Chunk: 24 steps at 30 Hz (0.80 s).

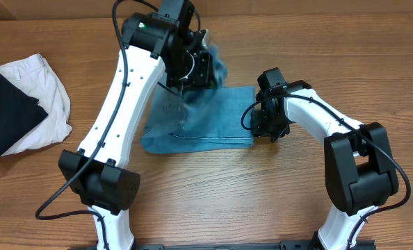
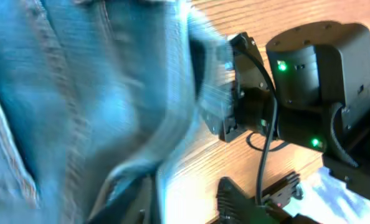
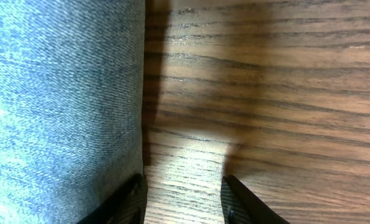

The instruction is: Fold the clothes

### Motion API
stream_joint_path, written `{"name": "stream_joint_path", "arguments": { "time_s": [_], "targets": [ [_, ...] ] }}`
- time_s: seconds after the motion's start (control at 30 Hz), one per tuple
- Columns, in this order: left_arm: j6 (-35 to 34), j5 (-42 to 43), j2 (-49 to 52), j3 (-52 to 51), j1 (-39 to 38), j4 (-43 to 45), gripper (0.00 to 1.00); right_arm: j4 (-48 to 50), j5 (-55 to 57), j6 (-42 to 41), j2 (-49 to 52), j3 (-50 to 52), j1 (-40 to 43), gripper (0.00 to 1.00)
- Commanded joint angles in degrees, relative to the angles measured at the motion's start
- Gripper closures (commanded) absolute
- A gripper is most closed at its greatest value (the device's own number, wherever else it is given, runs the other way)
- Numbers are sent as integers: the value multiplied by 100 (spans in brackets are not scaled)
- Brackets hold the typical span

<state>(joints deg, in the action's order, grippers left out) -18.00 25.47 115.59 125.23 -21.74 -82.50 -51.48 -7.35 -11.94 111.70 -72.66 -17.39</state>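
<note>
Light blue jeans [image 1: 213, 114] lie folded at overhead frame centre, top edge bunched under left gripper [image 1: 198, 66]; can't tell its grip. Right gripper [image 3: 182, 202] fingers apart over wooden table [image 1: 262, 194], just beside the jeans' right edge.

Nothing legible from where I stand. No word, label, brand mark or number reads on the jeans [image 1: 220, 114], the white arm casings [image 1: 126, 90] or the table [image 1: 262, 208]. The left wrist view is blurred, and no lettering can be made out there either.
</note>
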Motion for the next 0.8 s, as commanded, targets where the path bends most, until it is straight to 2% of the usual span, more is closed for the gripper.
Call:
{"name": "stream_joint_path", "arguments": {
  "time_s": [0.0, 0.03, 0.3, 0.5, 0.63, 0.7, 0.77],
  "targets": [
    [15, 50, -192, 114, -79, 66, 52, 7, -131, -4, -120, 24, -46, 58],
    [28, 50, -192, 116, -79, 87, 49, 0, -131, -4, -120, 24, -46, 58],
    [321, -26, -201, 144, 101, 133, 50, -85, -127, -2, -120, 24, -46, 58],
    [162, -1475, -197, 52, 341, -26, 53, -496, 173, -177, -247, -214, 186, 58],
    [166, -1915, -173, -234, 345, -59, 56, -1156, 144, -122, -649, -927, 525, 57],
    [140, -2184, -166, -457, 345, -48, 57, -1578, -232, 341, -868, -1425, 599, 57],
    [9, -2483, -166, -732, 376, -48, 56, -1961, -645, 763, -1012, -1816, 597, 53]
  ]
}}
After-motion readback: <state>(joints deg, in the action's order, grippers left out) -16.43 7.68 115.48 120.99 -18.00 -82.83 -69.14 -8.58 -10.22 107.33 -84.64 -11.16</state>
